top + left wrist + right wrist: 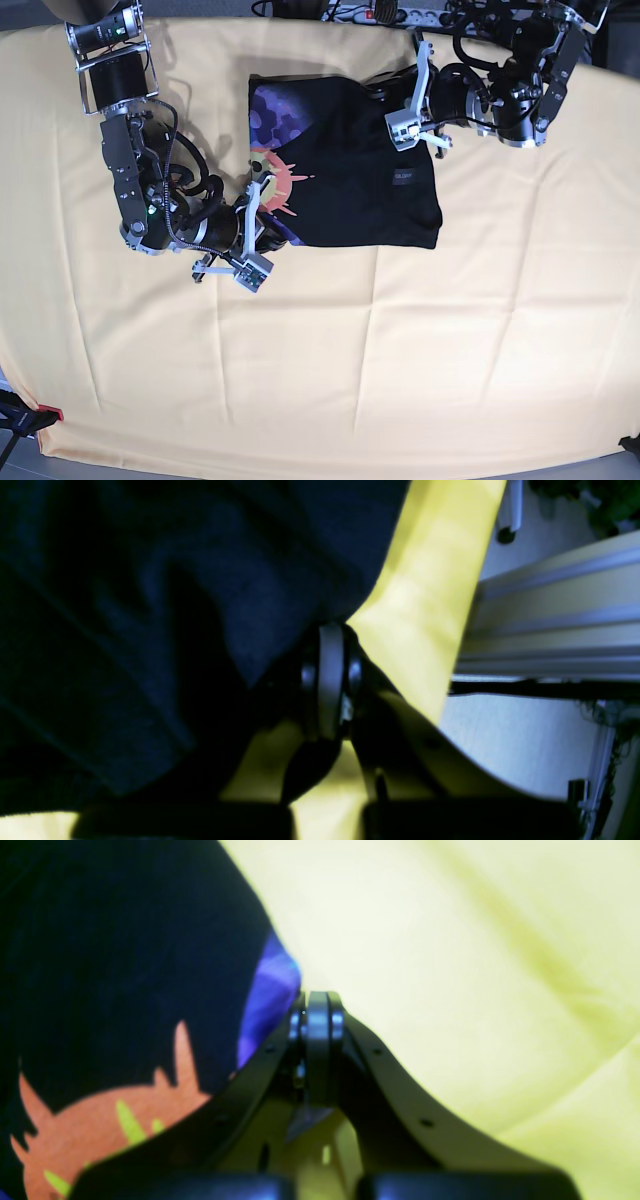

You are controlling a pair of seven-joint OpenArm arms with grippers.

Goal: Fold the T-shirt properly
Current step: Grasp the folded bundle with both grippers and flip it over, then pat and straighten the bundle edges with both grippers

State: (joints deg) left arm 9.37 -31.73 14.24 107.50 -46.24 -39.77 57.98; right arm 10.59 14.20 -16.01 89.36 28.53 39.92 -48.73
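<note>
Right gripper (317, 1012): fingers pressed fully together at the T-shirt (345, 165) edge, where the purple print ends; cloth is pinched between them. Base view puts it at the shirt's 8 o'clock corner.

Left gripper (330, 680): fingers also closed tight, tips against dark fabric; gripping the cloth. It sits at the shirt's 2 o'clock edge.

T-shirt is held up partly folded at 12 o'clock above the yellow table cloth (400, 350), print showing at its 9 o'clock side.
</note>
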